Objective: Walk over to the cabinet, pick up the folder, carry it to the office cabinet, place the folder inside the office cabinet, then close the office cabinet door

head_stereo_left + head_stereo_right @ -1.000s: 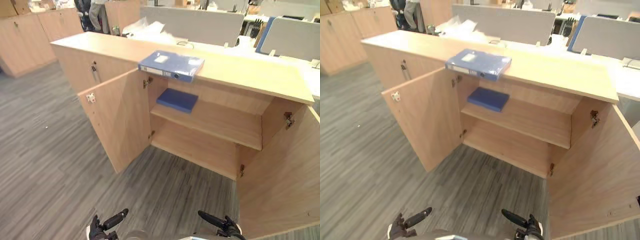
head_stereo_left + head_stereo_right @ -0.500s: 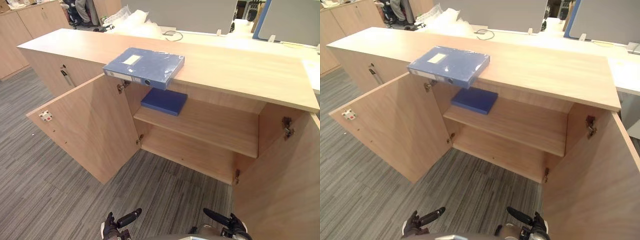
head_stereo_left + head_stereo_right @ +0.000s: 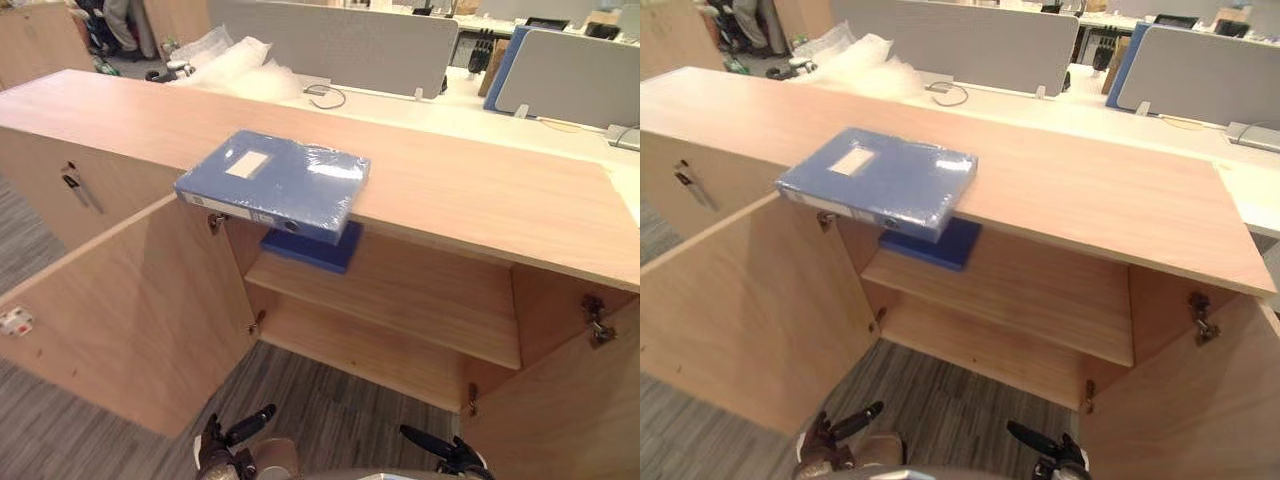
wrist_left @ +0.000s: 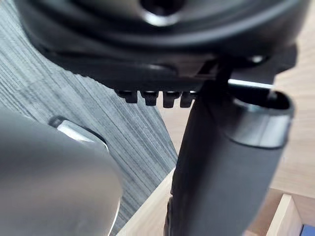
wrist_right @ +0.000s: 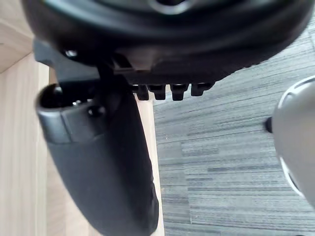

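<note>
Folder [image 3: 272, 183] flat on cabinet [image 3: 480, 190] top, overhanging front edge; doors open. L hand [image 3: 240, 428] & R hand [image 3: 445, 455] low, relaxed, empty.

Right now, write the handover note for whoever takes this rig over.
Left hand and right hand: low before the cabinet, open, empty.
Blue box folder: flat on the cabinet top, overhanging its front edge, untouched. A darker blue flat item lies on the upper shelf below. Both doors stand open.
Done: robot is at the cabinet.
Left: grasp folder, place it inside, close door.
</note>
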Controlling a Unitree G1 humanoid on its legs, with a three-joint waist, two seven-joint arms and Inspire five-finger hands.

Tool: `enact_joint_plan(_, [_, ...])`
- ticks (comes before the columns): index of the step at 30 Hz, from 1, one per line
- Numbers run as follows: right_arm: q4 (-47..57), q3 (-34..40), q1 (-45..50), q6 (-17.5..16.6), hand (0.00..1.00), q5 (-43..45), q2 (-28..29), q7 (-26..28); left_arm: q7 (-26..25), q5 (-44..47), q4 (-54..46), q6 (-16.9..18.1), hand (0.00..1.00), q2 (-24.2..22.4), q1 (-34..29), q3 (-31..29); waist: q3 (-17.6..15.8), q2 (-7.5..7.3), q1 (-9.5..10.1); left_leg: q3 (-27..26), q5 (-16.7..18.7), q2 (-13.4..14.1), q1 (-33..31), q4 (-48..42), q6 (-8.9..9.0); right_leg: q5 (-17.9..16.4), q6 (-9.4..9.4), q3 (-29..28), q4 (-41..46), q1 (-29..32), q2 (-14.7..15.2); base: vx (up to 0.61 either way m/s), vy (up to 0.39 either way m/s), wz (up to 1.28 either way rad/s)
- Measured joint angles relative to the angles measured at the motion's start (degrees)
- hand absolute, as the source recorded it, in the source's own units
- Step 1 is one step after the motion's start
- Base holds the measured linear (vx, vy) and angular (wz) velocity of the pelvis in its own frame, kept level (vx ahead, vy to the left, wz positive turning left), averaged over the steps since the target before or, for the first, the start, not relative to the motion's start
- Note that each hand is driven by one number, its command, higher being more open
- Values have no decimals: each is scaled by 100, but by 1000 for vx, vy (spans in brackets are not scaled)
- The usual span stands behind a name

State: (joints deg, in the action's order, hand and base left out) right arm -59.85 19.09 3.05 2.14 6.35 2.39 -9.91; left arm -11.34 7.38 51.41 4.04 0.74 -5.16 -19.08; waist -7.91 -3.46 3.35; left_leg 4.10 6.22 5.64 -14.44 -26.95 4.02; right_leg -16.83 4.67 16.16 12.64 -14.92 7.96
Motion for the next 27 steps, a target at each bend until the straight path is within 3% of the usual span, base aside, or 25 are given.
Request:
enact_joint_plan(2, [-122, 5, -120, 16, 100, -4, 54, 61, -6, -4, 176, 31, 100, 92, 48, 53, 22, -24, 11, 14, 2, -102, 14, -14, -2, 232, 31, -127, -143, -19, 62, 180, 157, -4])
enact_joint_plan(5, [-111, 49, -156, -77, 100, -5, 35, 102, 18, 48, 421, -28, 100, 94, 59, 80, 36, 80, 9, -47, -49, -187, 364, 434, -76, 501, 220, -332, -166, -27, 209, 59, 102, -26])
enact_joint_plan(8, [-144, 239, -105, -74, 100, -11, -45, 117, 67, 29, 574, -37, 100, 125, 43, 292, 68, 114, -35, -299, -490, -369, 971, 1467, -158, 562, 300, -538, -70, 23, 502, -28, 33, -38])
enact_joint_plan(11, [-215, 271, 79, -14, 100, 2, -184, 127, 147, -4, 629, -37, 100, 97, -2, 509, 135, 196, -93, -357, -835, -524, 1469, 2541, -87, 567, 301, -726, 130, 254, 674, -45, 31, -34])
enact_joint_plan(14, [-205, 286, 119, 23, 100, -4, -269, 127, 256, 58, 630, -39, 100, 93, -32, 699, 161, 251, -132, -346, -898, -562, 1630, 2951, -79, 567, 301, -911, 372, 544, 707, -72, 48, -50])
enact_joint_plan(17, [13, 289, 148, 36, 100, -17, -282, 181, 470, 372, 626, -38, 100, 126, -77, 850, 123, 285, -192, -337, -896, -518, 1704, 3070, -80, 575, 285, -1024, 1441, 1112, 725, -99, 23, -14])
enact_joint_plan(19, [196, 245, 187, 34, 100, -93, -283, 211, 550, 763, 561, -36, 100, 130, -150, 871, 61, 330, -203, -320, -871, -511, 1816, 3203, -47, 687, 106, -996, 2168, 1461, 780, -107, 21, 13])
enact_joint_plan(20, [221, 208, 184, 36, 100, -143, -266, 218, 563, 852, 502, -37, 100, 131, -162, 871, 59, 307, -222, -300, -783, -520, 1821, 3229, 78, 721, 53, -987, 2207, 1507, 787, -71, 21, 12])
enact_joint_plan(21, [235, 120, 218, 20, 100, -229, -156, 215, 606, 1034, 306, -37, 100, 209, -249, 825, 75, 23, -232, -383, -712, -712, 1631, 2590, 2, 652, 74, -971, 2085, 1508, 993, 4, -3, 5])
enact_joint_plan(22, [293, -10, 230, 2, 100, -234, -157, 229, 623, 1138, 191, -23, 100, 207, -281, 795, 14, 77, -220, -395, -601, -731, 1361, 1746, -156, 523, 75, -932, 1979, 1419, 955, 122, 1, -25])
enact_joint_plan(23, [314, -75, 178, -15, 100, -240, -243, 290, 628, 1357, 106, 15, 100, 132, -407, 751, -9, 247, -179, -412, -163, -606, 1342, 1510, -245, 337, 235, -904, 1622, 1300, 802, 150, -2, -39])
enact_joint_plan(25, [332, -266, 232, -2, 100, -273, -163, 320, 617, 1782, 4, 1, 100, 109, -506, 692, 72, 133, -185, -418, -285, -604, 1351, 1741, -165, 268, 269, -678, 742, 974, 770, 59, -41, -27])
enact_joint_plan(26, [333, -278, 235, 21, 100, -282, -131, 344, 672, 2043, -62, -14, 100, 121, -527, 703, 72, 99, -179, -415, -365, -558, 1333, 1832, -129, 287, 422, -567, 394, 882, 709, -34, -137, 1])
enact_joint_plan(27, [334, -293, 245, 27, 100, -300, -129, 344, 663, 2246, -207, -36, 100, 96, -598, 719, 104, 106, -184, -368, -504, -515, 1372, 2008, -113, 331, 378, -510, 283, 863, 614, -39, -123, 4])
